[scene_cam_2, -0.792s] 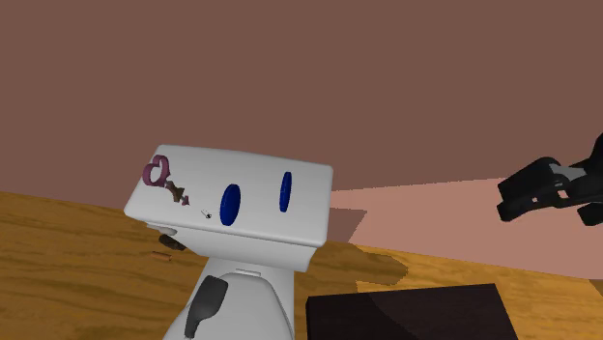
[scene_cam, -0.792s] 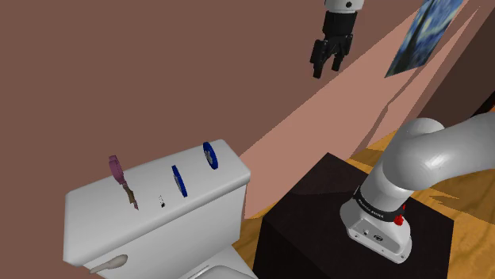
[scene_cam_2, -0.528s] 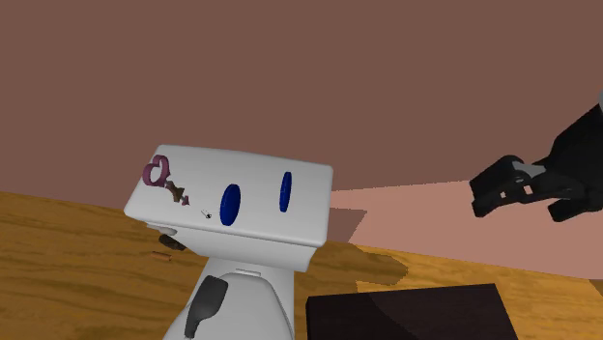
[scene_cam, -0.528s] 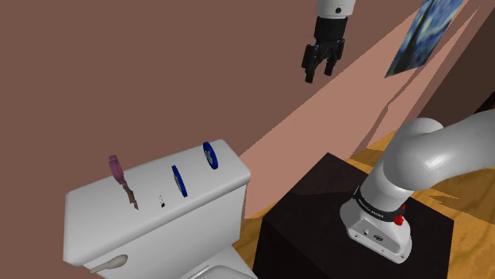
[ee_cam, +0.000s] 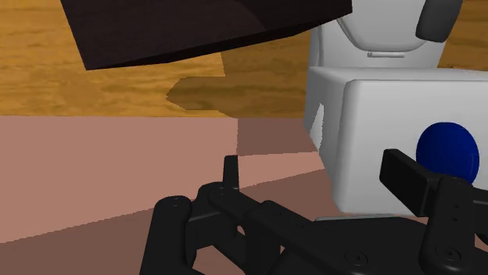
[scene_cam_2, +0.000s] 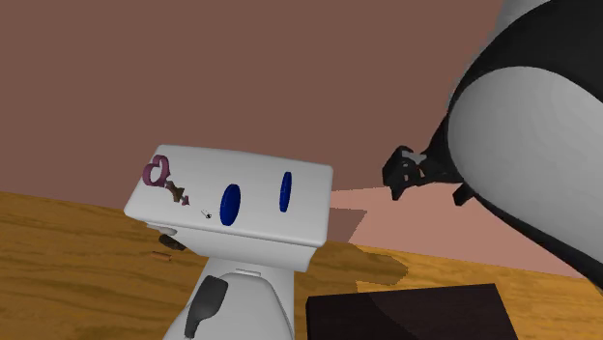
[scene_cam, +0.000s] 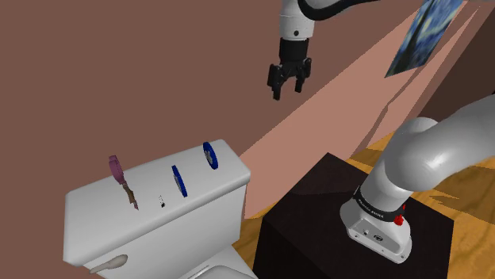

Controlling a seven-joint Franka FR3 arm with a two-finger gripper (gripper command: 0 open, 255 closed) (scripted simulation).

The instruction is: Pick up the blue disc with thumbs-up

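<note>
Displaced leftward since the earlier frame, the released gripper (scene_cam: 287, 90) is held high, right of the tank lid (scene_cam: 95, 192). There the right blue disc (scene_cam: 210, 155) and left blue disc (scene_cam: 178, 181) are stood on edge; the thumbs-up cannot be discerned.

Blue discs (scene_cam: 179, 181): 2, incl. second disc (scene_cam: 210, 155). Purple ring-shaped item (scene_cam: 117, 168): 1. Small brown piece (scene_cam: 129, 196): 1. Tiny black speck (scene_cam: 162, 202): 1, too small to ID. Toilet (scene_cam: 198, 218): 1, w/ 1 flush lever (scene_cam: 111, 261). Wall picture (scene_cam: 424, 36): 1. Dark stand (scene_cam: 317, 214): 1. Arm (scene_cam: 428, 158): 1, w/ 1 gripper (scene_cam: 285, 85), 2 fingers (ee_cam: 410, 180).
</note>
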